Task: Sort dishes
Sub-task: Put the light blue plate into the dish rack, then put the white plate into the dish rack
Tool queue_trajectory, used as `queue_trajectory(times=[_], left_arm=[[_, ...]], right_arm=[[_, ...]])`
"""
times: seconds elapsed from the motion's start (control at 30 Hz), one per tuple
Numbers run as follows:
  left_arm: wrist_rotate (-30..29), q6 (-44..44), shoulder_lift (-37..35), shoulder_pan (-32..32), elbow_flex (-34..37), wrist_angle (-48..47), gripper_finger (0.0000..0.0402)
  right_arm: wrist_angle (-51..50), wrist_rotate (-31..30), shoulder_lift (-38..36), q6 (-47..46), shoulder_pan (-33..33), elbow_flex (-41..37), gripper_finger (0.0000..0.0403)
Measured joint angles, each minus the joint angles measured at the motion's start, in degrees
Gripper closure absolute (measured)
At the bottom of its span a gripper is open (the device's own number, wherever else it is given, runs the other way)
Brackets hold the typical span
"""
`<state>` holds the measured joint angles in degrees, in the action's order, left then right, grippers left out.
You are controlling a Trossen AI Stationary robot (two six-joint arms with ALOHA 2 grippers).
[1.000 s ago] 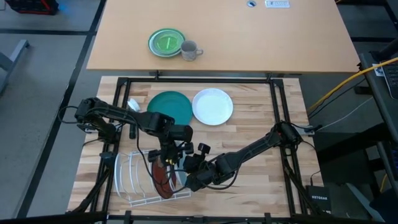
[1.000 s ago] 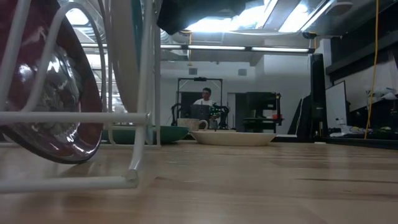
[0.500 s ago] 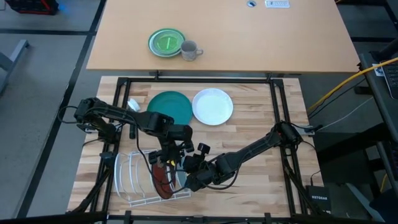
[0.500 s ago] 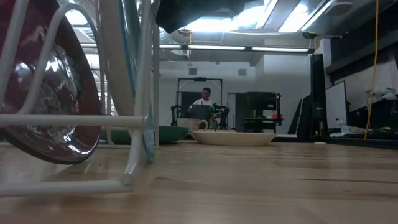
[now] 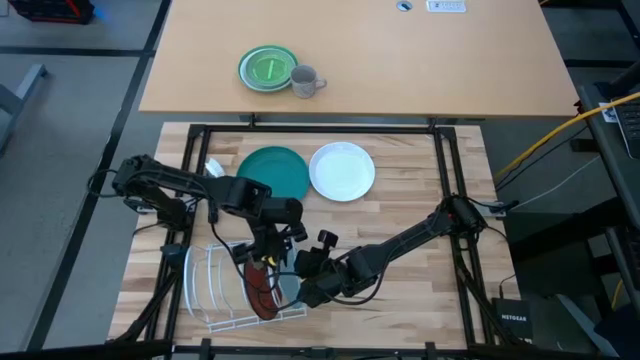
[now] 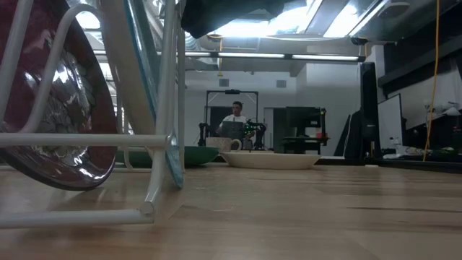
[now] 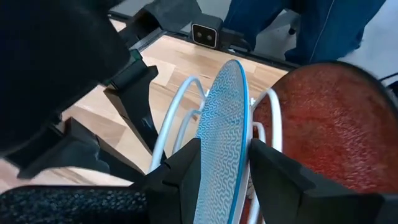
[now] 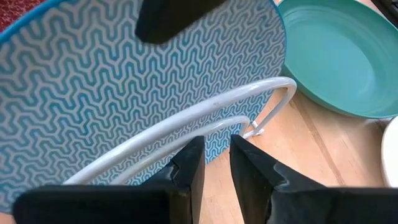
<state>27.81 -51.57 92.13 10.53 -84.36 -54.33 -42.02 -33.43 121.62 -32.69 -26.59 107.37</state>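
Care is being needed, since the blue plate (image 7: 225, 137), upright between the left gripper's part-open jaws in the rack (image 6: 155, 141) beside the red plate (image 7: 323, 130), is risking tipping if released unseated; right gripper (image 8: 214, 163) nearly shut nearby.

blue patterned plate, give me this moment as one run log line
left hand: part open around blue patterned plate | plate: upright in white rack beside red plate | right hand: at rack hoop | teal plate, white plate: on table

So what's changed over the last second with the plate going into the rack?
The left gripper has opened wider and risen slightly, leaving the light blue plate in the white rack beside the dark red plate. The right gripper, teal plate and white plate stayed put.
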Motion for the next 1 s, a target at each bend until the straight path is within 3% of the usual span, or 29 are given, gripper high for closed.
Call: queue_trajectory(times=[0.57,0.77,1.0], left_arm=[[-0.02,4.69,-1.66,-0.01,0.04,-4.05,0.0276],[-0.98,5.57,-5.70,-0.38,-0.59,-3.73,0.0276],[-5.11,13.45,-14.39,-1.46,-1.22,-5.42,0.0276]], right_arm=[[-2.05,1.76,0.03,0.19,-0.02,-0.02,0.0322],[-6.61,2.17,-1.68,0.18,-0.02,-0.04,0.0322],[-16.27,-0.98,-7.25,2.80,-0.02,-0.07,0.0322]])
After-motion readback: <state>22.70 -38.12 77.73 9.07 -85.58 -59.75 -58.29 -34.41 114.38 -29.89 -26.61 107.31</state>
